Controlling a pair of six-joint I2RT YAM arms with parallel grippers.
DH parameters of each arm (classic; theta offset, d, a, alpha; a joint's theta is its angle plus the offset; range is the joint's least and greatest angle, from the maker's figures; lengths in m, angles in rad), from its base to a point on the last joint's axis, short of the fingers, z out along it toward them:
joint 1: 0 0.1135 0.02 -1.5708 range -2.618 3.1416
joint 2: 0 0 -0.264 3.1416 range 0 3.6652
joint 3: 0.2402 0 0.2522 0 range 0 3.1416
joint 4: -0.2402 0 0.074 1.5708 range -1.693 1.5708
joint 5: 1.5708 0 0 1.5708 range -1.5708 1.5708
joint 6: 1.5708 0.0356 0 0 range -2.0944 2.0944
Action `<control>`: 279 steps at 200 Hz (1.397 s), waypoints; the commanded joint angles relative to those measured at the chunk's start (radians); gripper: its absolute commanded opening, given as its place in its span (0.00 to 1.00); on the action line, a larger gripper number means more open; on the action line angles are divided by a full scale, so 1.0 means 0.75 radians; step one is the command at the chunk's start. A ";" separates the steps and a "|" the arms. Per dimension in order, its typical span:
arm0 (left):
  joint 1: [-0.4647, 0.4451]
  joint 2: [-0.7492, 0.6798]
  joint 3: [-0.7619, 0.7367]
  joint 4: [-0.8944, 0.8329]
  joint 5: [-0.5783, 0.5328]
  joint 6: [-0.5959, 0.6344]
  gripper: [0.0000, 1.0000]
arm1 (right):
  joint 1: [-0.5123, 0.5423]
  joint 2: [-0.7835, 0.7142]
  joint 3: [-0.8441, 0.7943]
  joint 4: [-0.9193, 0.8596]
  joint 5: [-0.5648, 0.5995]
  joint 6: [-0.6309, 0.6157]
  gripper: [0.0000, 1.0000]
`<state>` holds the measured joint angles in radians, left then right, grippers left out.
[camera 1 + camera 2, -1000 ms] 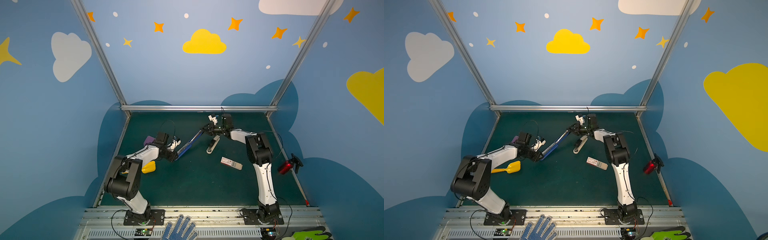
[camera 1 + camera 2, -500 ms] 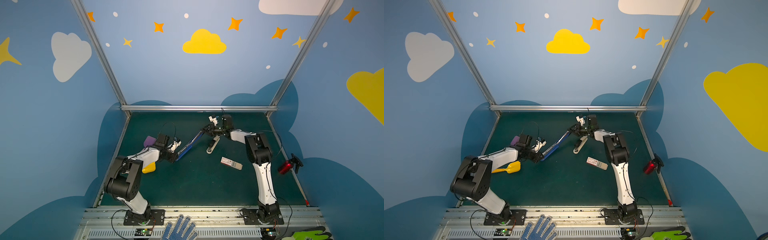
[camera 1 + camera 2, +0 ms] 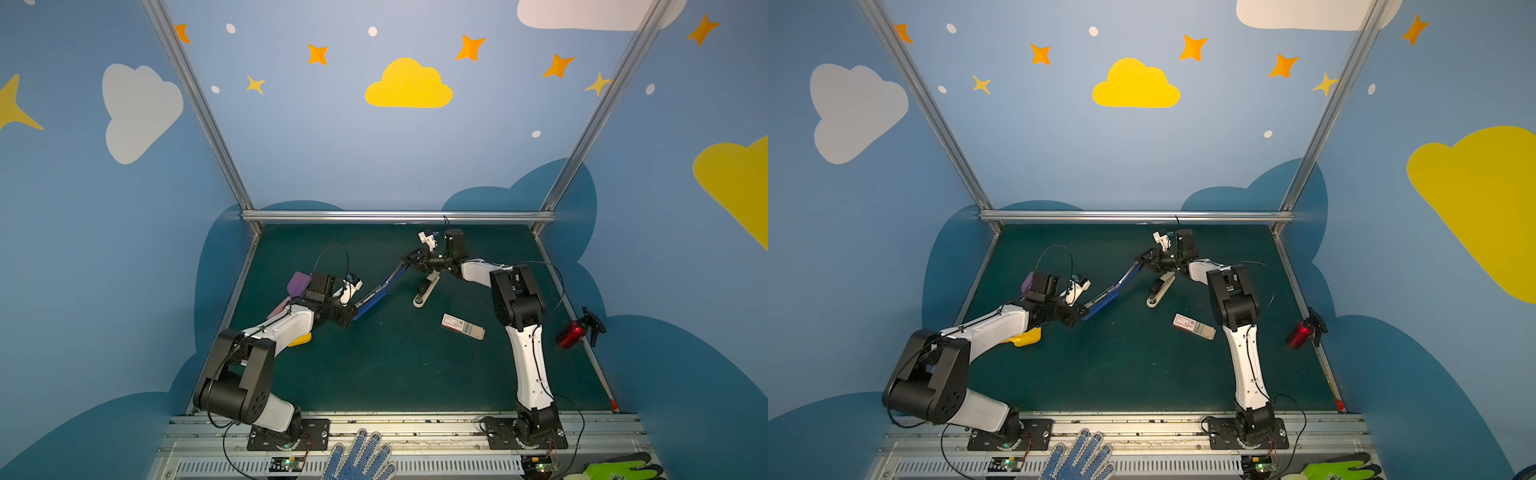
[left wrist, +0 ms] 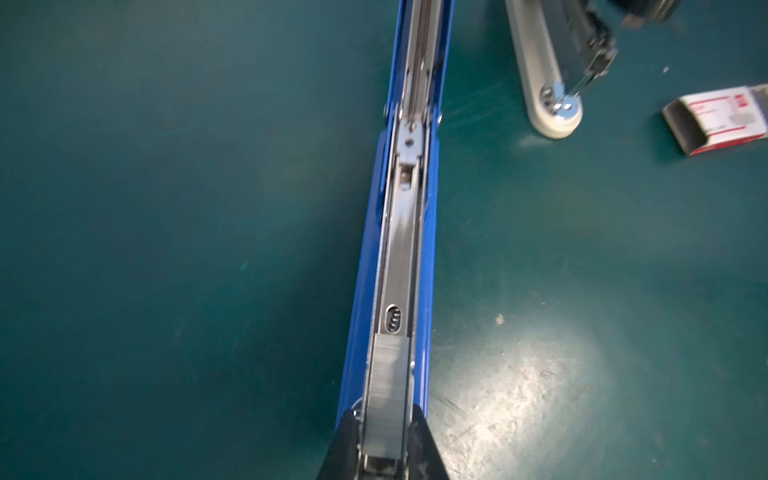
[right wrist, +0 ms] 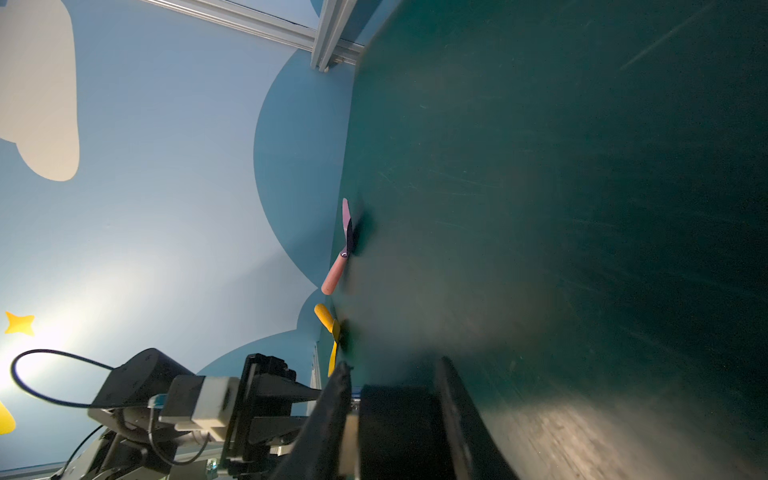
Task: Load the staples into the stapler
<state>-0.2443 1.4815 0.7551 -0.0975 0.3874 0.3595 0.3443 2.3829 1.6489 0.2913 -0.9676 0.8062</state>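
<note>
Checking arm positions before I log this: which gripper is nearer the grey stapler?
Right. The right gripper is close by the grey stapler's far end, at the far end of the blue stapler. The left gripper is at the blue stapler's near end, farther off to the left.

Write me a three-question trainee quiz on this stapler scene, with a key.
1. Fill in: the staple strip sits in the channel of the opened blue stapler, at the end by the ____ gripper.
2. What lies between the blue stapler and the staple box? A) scissors B) a beige stapler C) a tape roll
3. True or false: the staple box's inner tray is slid partly out.

Key: 1. left gripper; 2. B; 3. true.
</note>
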 commanded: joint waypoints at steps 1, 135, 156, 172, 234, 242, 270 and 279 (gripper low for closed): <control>0.000 -0.026 0.011 0.063 0.015 -0.048 0.04 | 0.018 -0.066 0.026 -0.153 0.053 -0.146 0.24; -0.032 -0.045 0.005 0.062 -0.012 -0.025 0.04 | 0.255 -0.334 -0.043 -0.446 0.364 -0.496 0.28; -0.034 -0.046 0.005 0.060 -0.013 -0.023 0.04 | 0.275 -0.350 -0.069 -0.392 0.338 -0.463 0.29; -0.034 -0.045 0.006 0.060 -0.015 -0.023 0.04 | 0.294 -0.366 -0.078 -0.376 0.331 -0.454 0.30; -0.044 -0.042 0.007 0.058 -0.031 -0.021 0.04 | 0.372 -0.393 -0.072 -0.321 0.278 -0.416 0.35; -0.046 -0.042 0.007 0.060 -0.035 -0.022 0.04 | 0.386 -0.399 -0.073 -0.325 0.286 -0.425 0.34; -0.050 -0.041 0.007 0.060 -0.048 -0.025 0.04 | 0.429 -0.402 -0.073 -0.344 0.339 -0.465 0.34; -0.053 -0.041 0.007 0.060 -0.048 -0.021 0.04 | 0.442 -0.402 -0.069 -0.350 0.353 -0.465 0.34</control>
<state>-0.2745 1.4658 0.7547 -0.1322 0.3626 0.3519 0.5915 2.1242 1.5982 0.0864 -0.5949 0.4088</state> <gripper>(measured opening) 0.159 0.354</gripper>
